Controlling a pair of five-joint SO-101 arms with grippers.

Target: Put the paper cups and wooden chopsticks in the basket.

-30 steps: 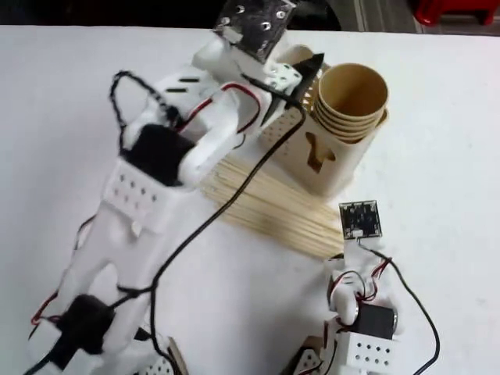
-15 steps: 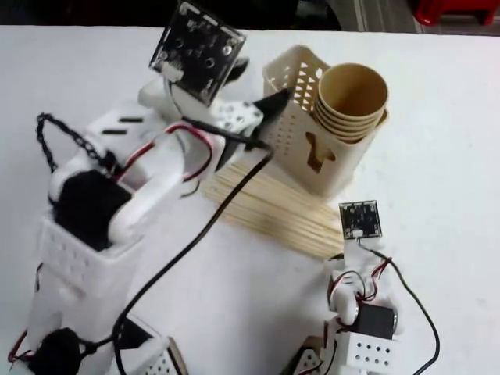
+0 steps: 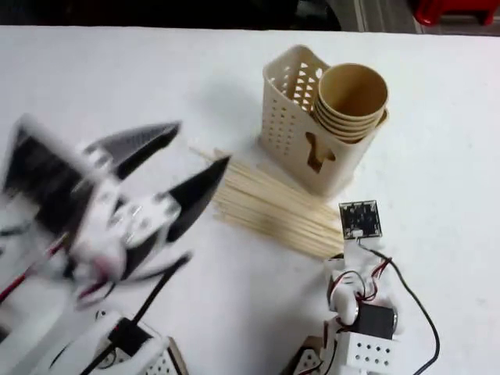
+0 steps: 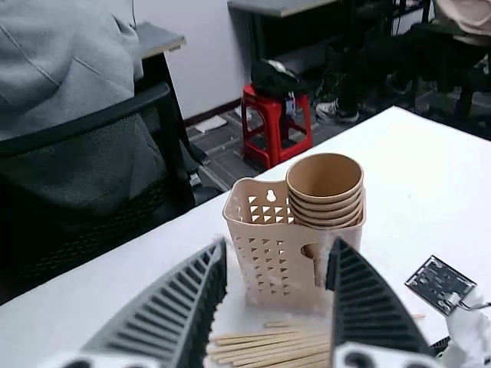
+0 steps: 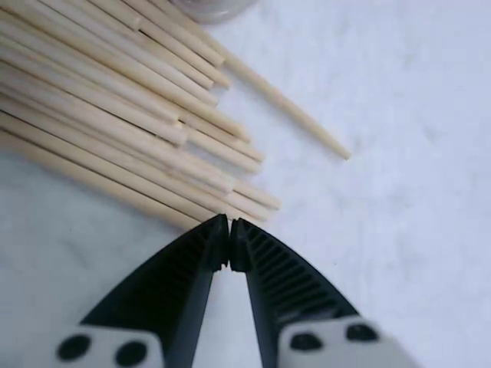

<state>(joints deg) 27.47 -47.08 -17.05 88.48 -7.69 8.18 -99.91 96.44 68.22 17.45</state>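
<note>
White desk [image 3: 437,117]: tan paper cups [image 3: 353,98] already in cream perforated basket [image 3: 289,125]; pale wooden chopsticks [image 3: 273,207] need grasping next. Left fingers [image 3: 199,191] released, right fingers [image 5: 176,291] clenched empty.

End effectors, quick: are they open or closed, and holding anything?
Left end effector: open, holding nothing.
Right end effector: closed, holding nothing.

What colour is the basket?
The basket is cream, clearest in the high view.

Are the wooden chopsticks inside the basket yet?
No, the wooden chopsticks lie in a pile on the table beside the basket, which holds the stacked paper cups.
</note>
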